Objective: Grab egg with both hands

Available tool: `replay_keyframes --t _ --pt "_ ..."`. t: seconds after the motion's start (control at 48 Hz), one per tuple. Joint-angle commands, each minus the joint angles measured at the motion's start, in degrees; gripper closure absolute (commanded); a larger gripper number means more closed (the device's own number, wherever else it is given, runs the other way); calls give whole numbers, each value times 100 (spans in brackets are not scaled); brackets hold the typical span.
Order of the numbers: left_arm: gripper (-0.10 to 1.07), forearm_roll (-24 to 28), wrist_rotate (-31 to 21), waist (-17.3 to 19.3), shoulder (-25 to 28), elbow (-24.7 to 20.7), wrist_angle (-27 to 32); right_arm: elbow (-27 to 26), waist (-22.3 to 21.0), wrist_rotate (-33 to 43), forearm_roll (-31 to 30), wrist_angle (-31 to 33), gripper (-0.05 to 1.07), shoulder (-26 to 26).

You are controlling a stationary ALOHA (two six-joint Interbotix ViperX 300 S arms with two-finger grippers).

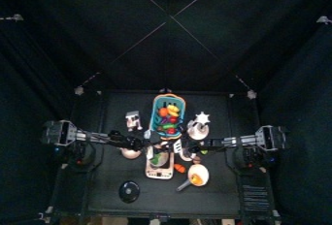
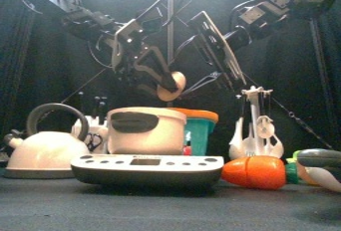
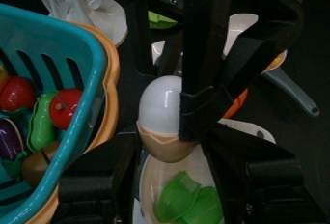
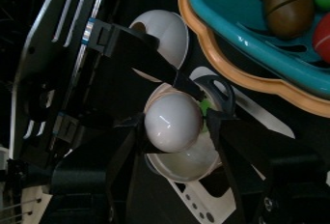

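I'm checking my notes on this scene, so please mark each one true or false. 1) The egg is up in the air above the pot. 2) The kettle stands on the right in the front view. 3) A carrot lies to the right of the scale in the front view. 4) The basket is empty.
1) True. The egg hangs well above the pot.
2) False. The kettle stands on the left.
3) True. The carrot lies just to the right of the scale.
4) False. The basket holds toy food, including a red piece.
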Motion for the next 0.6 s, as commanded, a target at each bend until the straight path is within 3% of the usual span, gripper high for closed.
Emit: replay_keyframes --t 0.0,0.583 --pt "21 9 -9 18 -62 -114 -18 -53 -26 -9 -9 62 16 -158" --pt "21 0 -9 18 -62 -53 -26 -88 -35 -9 -44 193 21 -211"
